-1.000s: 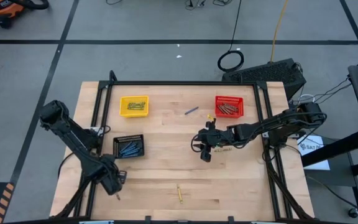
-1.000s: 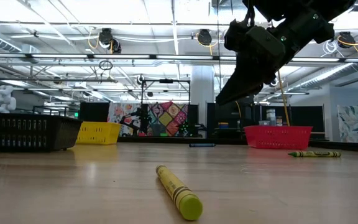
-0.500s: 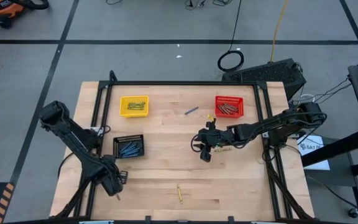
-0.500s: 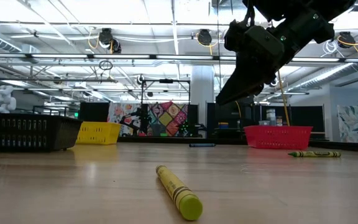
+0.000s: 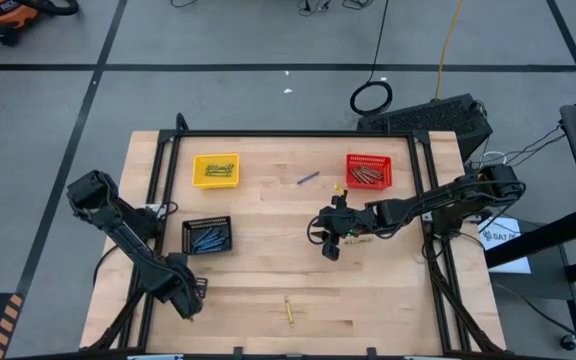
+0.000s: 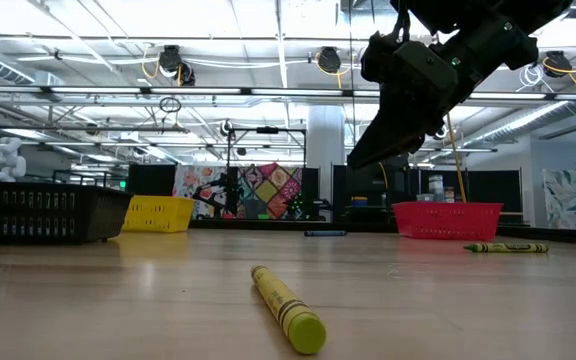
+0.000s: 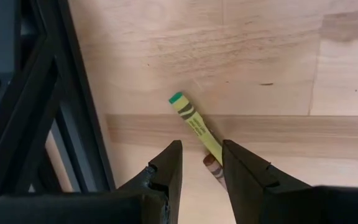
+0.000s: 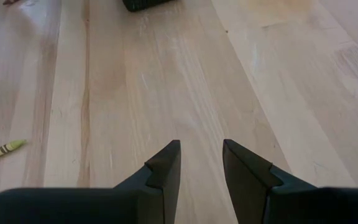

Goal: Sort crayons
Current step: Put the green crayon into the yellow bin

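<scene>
Left gripper: left gripper (image 7: 201, 163) sits low near the lower left of the high view, at the table's near-left edge; its jaws stand apart with nothing clamped, straddling a yellow-green crayon (image 7: 195, 121) whose nearer end runs in between the fingertips.
Right gripper: right gripper (image 8: 200, 163) hangs above the table (image 5: 268, 270) just right of centre in the high view, jaws parted and empty, bare wood below it.
Baskets: black basket (image 5: 207, 236) at centre left, yellow basket (image 5: 215, 170) at upper left, red basket (image 5: 369, 171) at upper right of the table; each already holds sticks.
Loose crayons: one yellow crayon (image 5: 289, 310) lies at lower centre of the high view, one blue-grey crayon (image 5: 308, 179) at upper centre between the yellow and red baskets, another yellow crayon (image 6: 505, 247) at the right of the low view. A brownish tip (image 7: 212, 168) shows under the left fingers; what it belongs to I cannot tell.
Handling: probably light, stiff, brittle under a hard squeeze; round and paper-wrapped, so likely to roll or pivot.
Where to hold: mid-length, across the wrapper, fingers square to the stick; a hold at the tip risks it swinging or snapping.
</scene>
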